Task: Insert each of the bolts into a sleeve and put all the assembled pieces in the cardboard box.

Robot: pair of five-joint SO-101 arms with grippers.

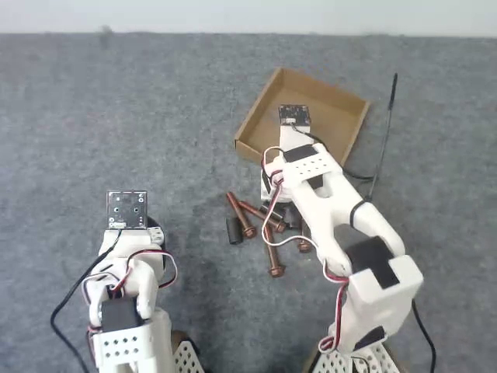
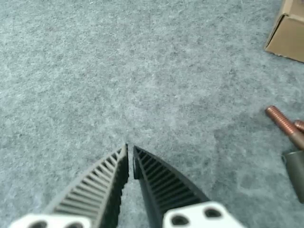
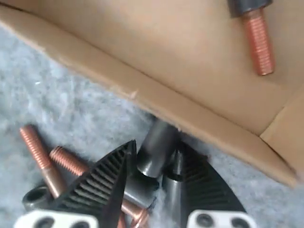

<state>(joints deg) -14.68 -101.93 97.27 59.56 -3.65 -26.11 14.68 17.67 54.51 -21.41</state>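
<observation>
While right gripper (image 3: 156, 146) straddles a sleeve (image 3: 156, 154) at box's (image 3: 95, 66) 6 o'clock wall, hold it steady; left gripper (image 2: 130, 147) jaws are together.

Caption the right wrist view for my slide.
Right arm's fingers straddle a sleeve beside the cardboard box; one assembled bolt lies inside.

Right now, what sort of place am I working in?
Probably a robotics test bench: grey carpet as tabletop, a pale wall behind, loose bolts, a sleeve between the right tool's open fingers, a cardboard box.
</observation>
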